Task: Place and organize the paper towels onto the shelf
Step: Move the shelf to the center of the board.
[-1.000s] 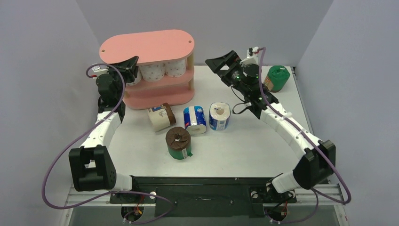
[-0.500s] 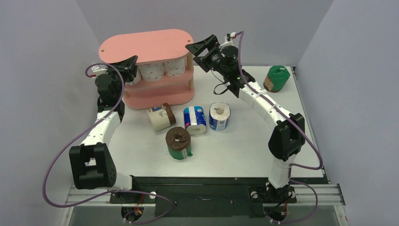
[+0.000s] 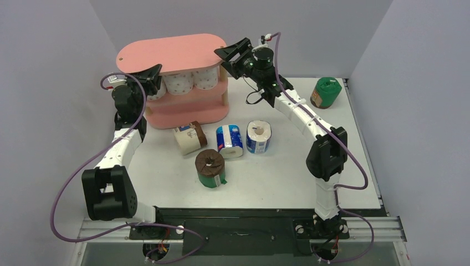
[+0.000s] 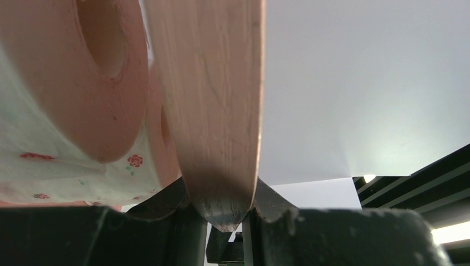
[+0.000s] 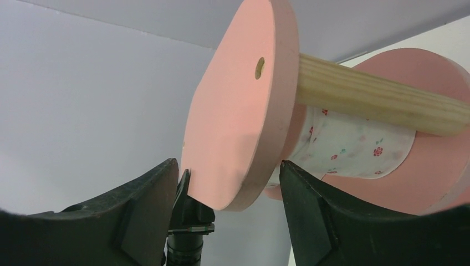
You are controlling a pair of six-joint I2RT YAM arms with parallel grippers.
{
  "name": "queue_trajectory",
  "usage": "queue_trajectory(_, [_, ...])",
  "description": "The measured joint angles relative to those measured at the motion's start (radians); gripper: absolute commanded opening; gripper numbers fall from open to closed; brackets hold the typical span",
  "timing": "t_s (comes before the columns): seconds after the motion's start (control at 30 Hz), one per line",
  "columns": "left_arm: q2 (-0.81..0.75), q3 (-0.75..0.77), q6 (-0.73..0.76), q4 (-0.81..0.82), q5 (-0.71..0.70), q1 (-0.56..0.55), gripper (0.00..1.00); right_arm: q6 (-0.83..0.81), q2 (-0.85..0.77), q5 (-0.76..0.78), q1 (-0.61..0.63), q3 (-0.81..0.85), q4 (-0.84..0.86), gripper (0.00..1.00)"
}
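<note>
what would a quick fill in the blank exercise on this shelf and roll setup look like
1. The shelf holds ___ dotted rolls on its middle tier.
2. ___ wrapped rolls sit on the table, off the shelf.
3. The right end effector straddles the edge of the shelf's ___ board.
4. The left end effector is closed on the ___ of that same board.

Missing words: three; five; top; edge

Shelf (image 3: pixel 172 52) holds three dotted rolls (image 3: pixel 180 83); five wrapped rolls (image 3: pixel 229 141) sit outside.
</note>
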Motion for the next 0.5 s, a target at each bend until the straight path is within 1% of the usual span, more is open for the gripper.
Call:
queue_trajectory(0.13, [0.003, 0.006, 0.001, -0.006, 0.002, 0.000, 0.00, 0.008, 0.023, -0.002, 0.004, 0.008, -0.019, 0.59])
queue_trajectory(0.27, [0.005, 0.009, 0.001, -0.007, 0.002, 0.000, 0.00, 0.026, 0.056, -0.005, 0.009, 0.040, -0.028, 0.51])
queue_trajectory(0.4, [0.007, 0.011, 0.002, -0.008, 0.003, 0.000, 0.00, 0.042, 0.079, -0.011, 0.014, 0.064, -0.032, 0.39])
queue_trajectory(0.47, [0.008, 0.011, 0.002, -0.007, 0.003, 0.000, 0.00, 0.048, 0.081, -0.011, 0.015, 0.066, -0.033, 0.30])
queue_trajectory(0.5, [0.008, 0.012, 0.002, -0.007, 0.004, 0.000, 0.00, 0.049, 0.081, -0.011, 0.015, 0.066, -0.032, 0.27])
